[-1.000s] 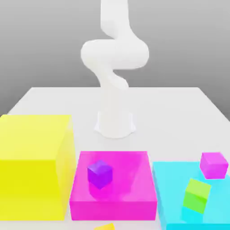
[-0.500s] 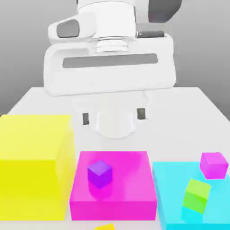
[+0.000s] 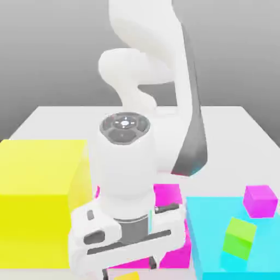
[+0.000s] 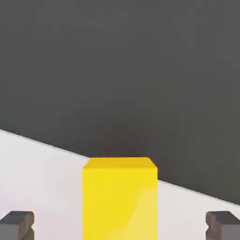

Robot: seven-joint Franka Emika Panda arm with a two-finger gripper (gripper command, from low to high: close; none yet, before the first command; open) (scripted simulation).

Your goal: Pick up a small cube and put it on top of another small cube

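The small yellow-orange cube [image 3: 127,275] lies on the white table at the front edge of the exterior view, just ahead of the magenta block. My gripper [image 3: 129,269] hangs low right over it, pointing down. In the hand view the cube [image 4: 120,199] stands centred between the two dark fingertips [image 4: 17,225], which are wide apart with table showing on both sides of it. The gripper [image 4: 120,226] is open and holds nothing. A small magenta cube [image 3: 260,200] and a small green cube [image 3: 239,238] rest on the cyan block.
Three big blocks stand in a row: a tall yellow one [image 3: 38,197] at the exterior view's left, a low magenta one [image 3: 169,197] partly behind my hand, a low cyan one [image 3: 210,219] at the right. The white table [image 3: 240,131] stretches behind them.
The hand has dropped from high in front of the camera to just above the table's front edge. It now covers the purple cube on the magenta block. The fingers stayed open.
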